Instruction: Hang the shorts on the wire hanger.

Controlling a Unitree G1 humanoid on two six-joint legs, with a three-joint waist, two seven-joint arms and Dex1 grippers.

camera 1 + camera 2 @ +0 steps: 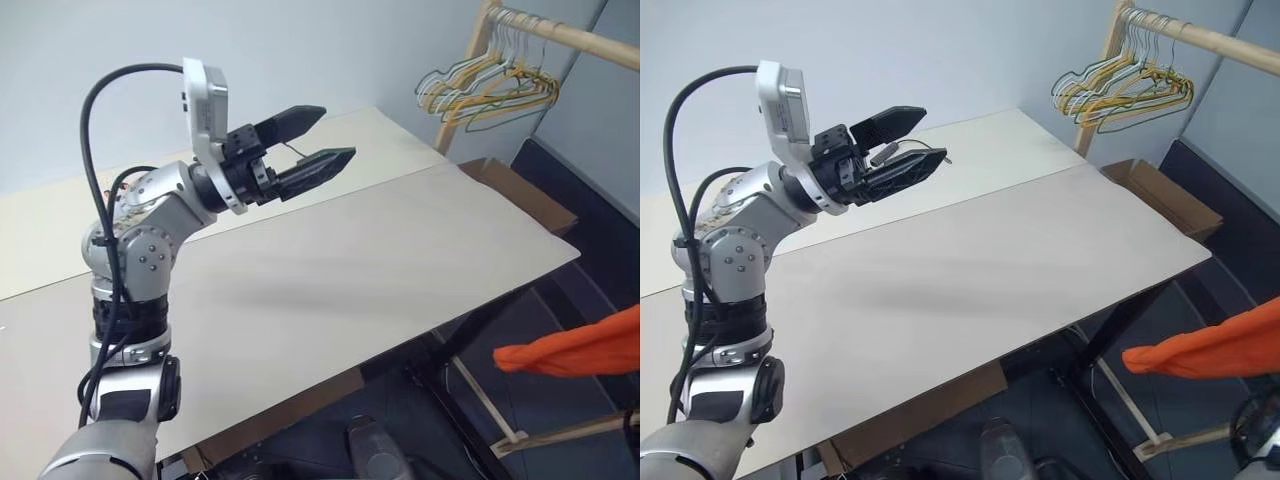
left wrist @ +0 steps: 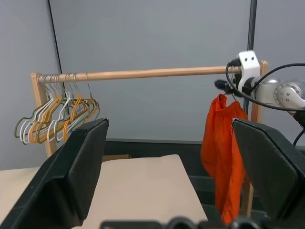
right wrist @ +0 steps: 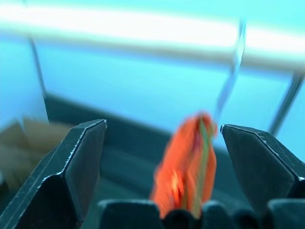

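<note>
One pair of orange shorts [image 2: 224,157] hangs long-ways down off the wooden rod [image 2: 143,74], w/ left gripper [image 1: 318,143] & right gripper [image 3: 162,167] both wide open, holding nothing.

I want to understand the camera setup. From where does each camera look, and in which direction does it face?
Head stereo pair: looks forward and down over the table; the raised left gripper is open.
Left wrist view: looks between its own fingers at the wooden rail, bunched hangers and hanging shorts.
Right wrist view: open fingers face the shorts.
Shared: the shorts, the hangers.
</note>
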